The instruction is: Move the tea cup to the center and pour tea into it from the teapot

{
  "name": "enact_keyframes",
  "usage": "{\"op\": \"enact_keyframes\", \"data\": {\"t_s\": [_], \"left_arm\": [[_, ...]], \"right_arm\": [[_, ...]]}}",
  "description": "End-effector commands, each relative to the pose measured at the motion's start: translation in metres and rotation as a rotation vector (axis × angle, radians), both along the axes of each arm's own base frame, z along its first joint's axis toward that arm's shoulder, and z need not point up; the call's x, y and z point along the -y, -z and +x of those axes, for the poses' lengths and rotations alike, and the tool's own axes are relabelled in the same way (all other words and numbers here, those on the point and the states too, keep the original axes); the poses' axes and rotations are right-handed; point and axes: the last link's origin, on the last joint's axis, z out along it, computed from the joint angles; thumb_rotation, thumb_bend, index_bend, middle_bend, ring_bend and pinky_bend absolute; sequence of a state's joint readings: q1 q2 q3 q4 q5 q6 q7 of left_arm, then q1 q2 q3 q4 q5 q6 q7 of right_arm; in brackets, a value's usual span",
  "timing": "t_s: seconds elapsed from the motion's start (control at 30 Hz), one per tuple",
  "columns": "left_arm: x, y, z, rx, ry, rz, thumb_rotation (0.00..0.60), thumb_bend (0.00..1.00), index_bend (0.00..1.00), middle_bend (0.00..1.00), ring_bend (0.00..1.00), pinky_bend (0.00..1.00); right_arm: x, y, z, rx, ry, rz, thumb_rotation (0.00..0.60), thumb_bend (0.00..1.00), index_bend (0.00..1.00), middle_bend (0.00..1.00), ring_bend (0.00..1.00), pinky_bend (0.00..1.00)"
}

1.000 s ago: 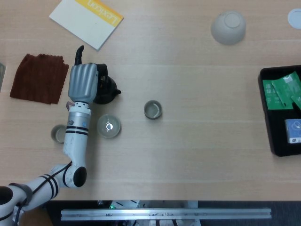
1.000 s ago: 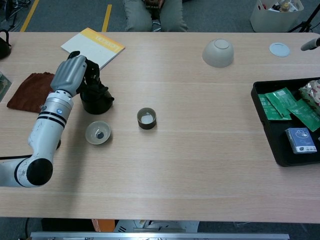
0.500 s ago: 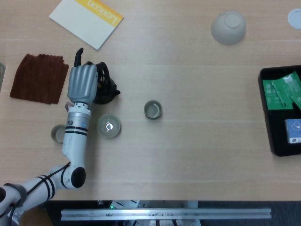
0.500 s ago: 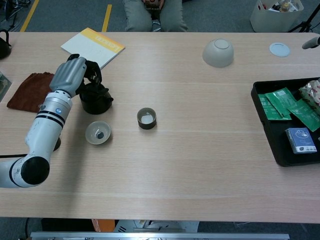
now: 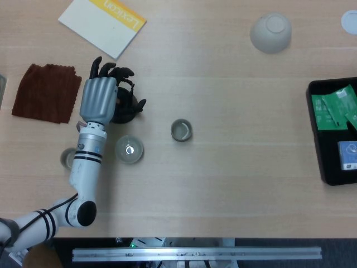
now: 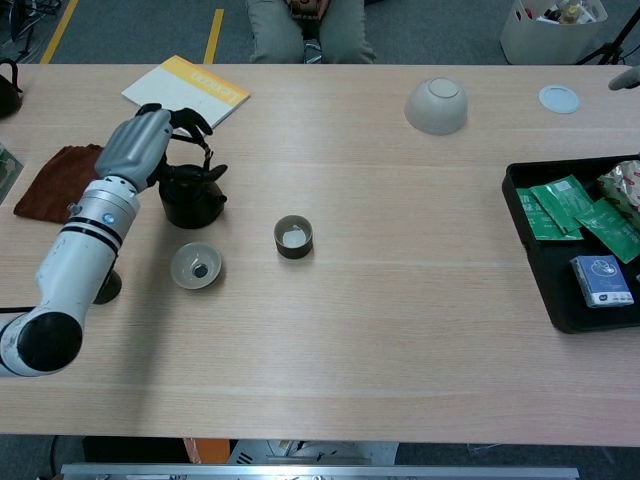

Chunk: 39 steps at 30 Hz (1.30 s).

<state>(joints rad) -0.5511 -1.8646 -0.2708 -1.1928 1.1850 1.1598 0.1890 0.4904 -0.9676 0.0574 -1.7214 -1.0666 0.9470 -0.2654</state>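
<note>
The black teapot (image 5: 126, 108) (image 6: 192, 199) stands at the left of the table. My left hand (image 5: 99, 97) (image 6: 135, 148) hovers over its near-left side with fingers (image 5: 111, 71) spread above the wire handle, gripping nothing that I can see. The small dark tea cup (image 5: 181, 130) (image 6: 293, 236) sits upright near the table's middle, to the right of the teapot and apart from the hand. A bit of my right hand shows at the chest view's right edge.
A small pale cup stands by my forearm, which half hides a second cup (image 5: 68, 158). A brown cloth (image 5: 47, 92), a yellow-and-white book (image 5: 103, 22), an overturned bowl (image 5: 270, 32) and a black tray (image 5: 315, 134) of packets are also on the table.
My left hand's fingers have uncurled from over the teapot and now spread out above its handle. The hand has hardly shifted. The tea cup has not moved.
</note>
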Motion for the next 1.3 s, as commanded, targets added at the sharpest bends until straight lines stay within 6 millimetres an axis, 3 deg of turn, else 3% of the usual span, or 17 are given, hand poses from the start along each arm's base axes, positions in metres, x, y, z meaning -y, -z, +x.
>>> {"op": "enact_keyframes", "data": {"t_s": [0.03, 0.2, 0.3, 0.4, 0.7, 1.07, 1.3], "left_arm": [[0.004, -0.01, 0.005, -0.023, 0.048, -0.005, 0.358, 0.18, 0.26, 0.27, 0.11, 0.03], [0.015, -0.035, 0.01, -0.057, 0.11, -0.005, 0.369, 0.18, 0.26, 0.26, 0.1, 0.03], [0.021, -0.05, 0.008, -0.085, 0.136, 0.014, 0.467, 0.18, 0.27, 0.26, 0.1, 0.03], [0.028, -0.065, -0.002, -0.124, 0.161, 0.042, 0.532, 0.18, 0.28, 0.26, 0.1, 0.03], [0.068, -0.111, -0.037, -0.188, 0.135, 0.091, 0.597, 0.18, 0.29, 0.27, 0.1, 0.03], [0.112, -0.155, -0.061, -0.214, 0.068, 0.154, 0.6, 0.18, 0.31, 0.27, 0.1, 0.03], [0.133, -0.164, -0.064, -0.212, 0.042, 0.163, 0.6, 0.18, 0.31, 0.27, 0.1, 0.03]], "right_arm": [[-0.001, -0.002, -0.001, 0.004, 0.004, -0.007, 0.6, 0.28, 0.15, 0.16, 0.04, 0.09], [-0.006, -0.008, -0.006, 0.027, 0.026, -0.037, 0.6, 0.28, 0.15, 0.16, 0.04, 0.09], [-0.014, -0.012, -0.015, 0.051, 0.054, -0.065, 0.6, 0.28, 0.15, 0.16, 0.04, 0.09], [-0.025, -0.016, -0.025, 0.062, 0.077, -0.086, 0.6, 0.28, 0.15, 0.16, 0.04, 0.09], [-0.063, -0.026, -0.046, 0.056, 0.054, -0.179, 0.6, 0.28, 0.16, 0.16, 0.04, 0.09], [-0.111, -0.04, -0.059, 0.034, -0.022, -0.32, 0.6, 0.28, 0.16, 0.17, 0.04, 0.09], [-0.127, -0.04, -0.061, 0.044, -0.035, -0.35, 0.6, 0.28, 0.16, 0.17, 0.04, 0.09]]}}
